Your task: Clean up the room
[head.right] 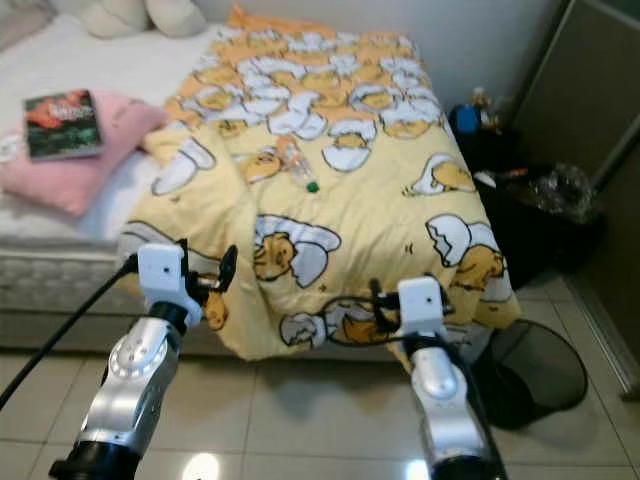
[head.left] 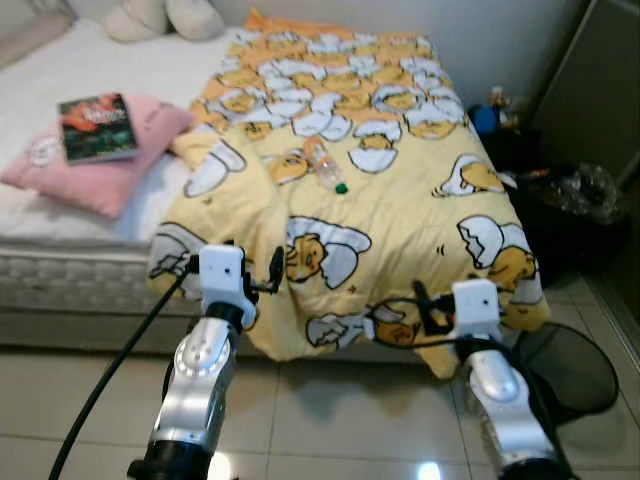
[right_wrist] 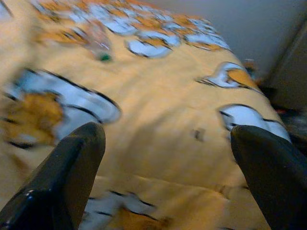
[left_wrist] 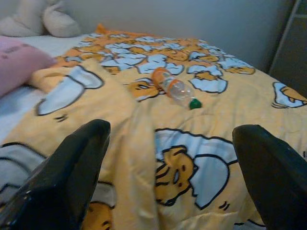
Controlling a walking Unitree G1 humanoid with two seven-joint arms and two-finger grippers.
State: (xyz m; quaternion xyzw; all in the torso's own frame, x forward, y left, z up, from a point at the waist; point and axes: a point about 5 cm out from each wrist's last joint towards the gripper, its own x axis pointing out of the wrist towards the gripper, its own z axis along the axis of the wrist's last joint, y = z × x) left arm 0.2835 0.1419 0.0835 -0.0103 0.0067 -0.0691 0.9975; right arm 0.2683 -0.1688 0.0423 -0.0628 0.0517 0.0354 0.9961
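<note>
Right now I see the plastic bottle (head.left: 326, 167) lying on its side near the middle of the yellow blanket (head.left: 400, 210), green cap pointing toward the foot of the bed, orange label at the other end. In my left wrist view the bottle (left_wrist: 175, 88) sits well ahead of the fingers (left_wrist: 62, 179), apart from them. My left gripper (head.left: 232, 272) hangs at the foot edge of the bed (head.left: 70, 275), fingers spread apart, holding nothing. My right gripper (head.left: 435, 308) hangs at the same edge further right, fingers also spread apart and empty; its wrist view is blurred, but the bottle (right_wrist: 98, 43) shows faintly far ahead. The blanket is printed with egg characters and drapes over the foot of the bed toward the tiled floor (head.left: 330, 420). On the white sheet to the left lies a pink pillow (head.left: 110, 160) with a book (head.left: 98, 128) on top. A black mesh bin (head.left: 570, 365) stands on the floor just right of my right arm, beside the bed corner.
</note>
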